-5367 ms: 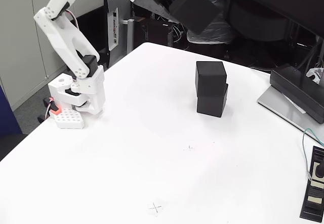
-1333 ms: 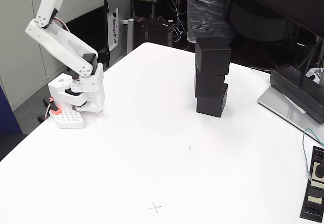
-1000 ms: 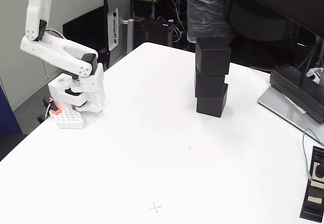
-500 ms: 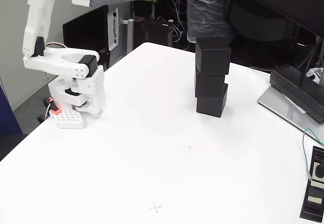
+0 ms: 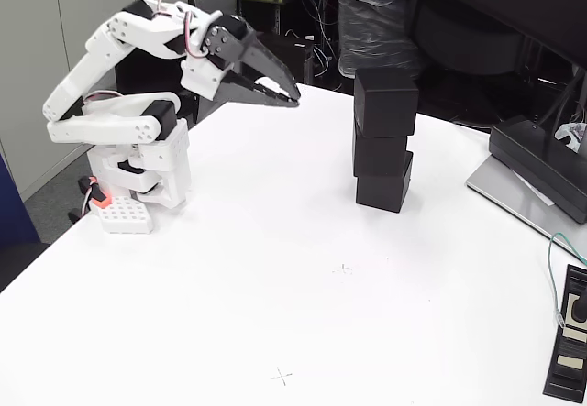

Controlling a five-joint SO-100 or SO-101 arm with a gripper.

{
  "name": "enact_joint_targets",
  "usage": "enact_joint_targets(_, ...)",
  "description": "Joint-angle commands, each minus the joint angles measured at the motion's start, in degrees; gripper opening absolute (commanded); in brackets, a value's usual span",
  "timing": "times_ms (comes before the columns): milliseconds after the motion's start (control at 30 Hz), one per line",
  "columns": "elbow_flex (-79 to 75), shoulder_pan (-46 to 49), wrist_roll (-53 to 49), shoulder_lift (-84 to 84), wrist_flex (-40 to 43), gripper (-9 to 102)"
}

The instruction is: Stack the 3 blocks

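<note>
Fixed view: the three blocks (image 5: 384, 138) stand stacked, slightly askew, on the white surface (image 5: 275, 268); the claw (image 5: 292, 97), fingers nearly together and holding nothing, hangs well clear. Folding home calls for avoiding the tower.

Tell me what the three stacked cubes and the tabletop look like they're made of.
Cubes: matte black, no glare, softly rounded edges; probably foam or plastic, can't tell which. Table: smooth white surface with a faint sheen, likely laminate; a few small pen marks show on it.
</note>
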Motion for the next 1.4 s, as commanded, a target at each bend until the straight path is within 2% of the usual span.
enact_joint_targets(0,3.5,0.3,4.3,0.3,-3.0,-1)
enact_joint_targets(200,11.0,0.3,13.3,0.3,-6.9,-1)
enact_joint_targets(367,17.7,0.3,16.7,0.3,-11.3,-1)
enact_joint_targets(600,23.2,0.4,16.8,0.3,-16.5,-1)
enact_joint_targets(1100,22.9,0.6,16.5,0.3,-17.0,-1)
enact_joint_targets(1367,22.9,4.5,16.5,0.3,-17.1,-1)
